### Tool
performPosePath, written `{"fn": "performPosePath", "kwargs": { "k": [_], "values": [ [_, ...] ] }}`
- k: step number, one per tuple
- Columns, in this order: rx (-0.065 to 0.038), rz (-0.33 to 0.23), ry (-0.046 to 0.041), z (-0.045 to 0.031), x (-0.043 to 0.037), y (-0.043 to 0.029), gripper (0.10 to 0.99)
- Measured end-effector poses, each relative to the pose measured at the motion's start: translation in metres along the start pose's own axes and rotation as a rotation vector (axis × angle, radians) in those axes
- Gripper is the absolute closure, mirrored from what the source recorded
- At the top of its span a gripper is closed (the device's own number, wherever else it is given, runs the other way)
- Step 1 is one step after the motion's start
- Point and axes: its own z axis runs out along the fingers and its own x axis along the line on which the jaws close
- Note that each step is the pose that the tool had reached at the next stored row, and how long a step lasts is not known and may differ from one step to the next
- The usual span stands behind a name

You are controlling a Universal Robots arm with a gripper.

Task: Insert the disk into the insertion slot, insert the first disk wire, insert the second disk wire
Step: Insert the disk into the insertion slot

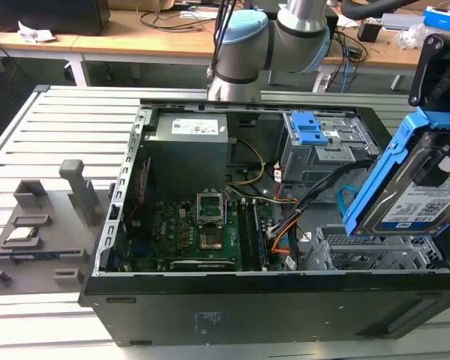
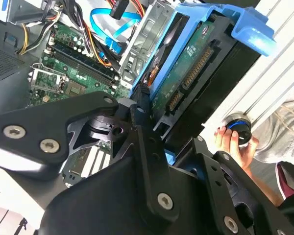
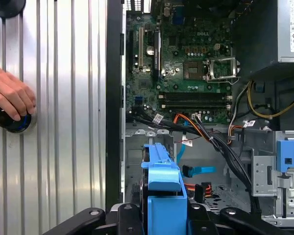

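fingers (image 2: pixel 143 115) pinching the disk (image 1: pixel 414 193) — tilted | over the insertion slot (image 1: pixel 367 259)

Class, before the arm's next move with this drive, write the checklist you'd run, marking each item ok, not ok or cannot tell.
1. Grip: gripper clamps the disk by its blue carrier: ok.
2. Disk seated: it hangs tilted above the insertion slot: not ok.
3. Slot mouth free of cables: cannot tell.
4. Wires plugged in: first disk wire and second disk wire, neither joined to the disk: not ok.
5. Person's hand outside the case, on the table: ok.
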Motion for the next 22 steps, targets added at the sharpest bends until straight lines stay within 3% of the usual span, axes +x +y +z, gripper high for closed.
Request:
{"fn": "performPosePath", "kwargs": {
  "k": [9,22],
  "values": [
    [0.0,0.0,0.0,0.0204,-0.0114,0.0038,0.725],
    [0.0,0.0,0.0,0.0301,-0.0119,0.0042,0.725]
  ]
}}
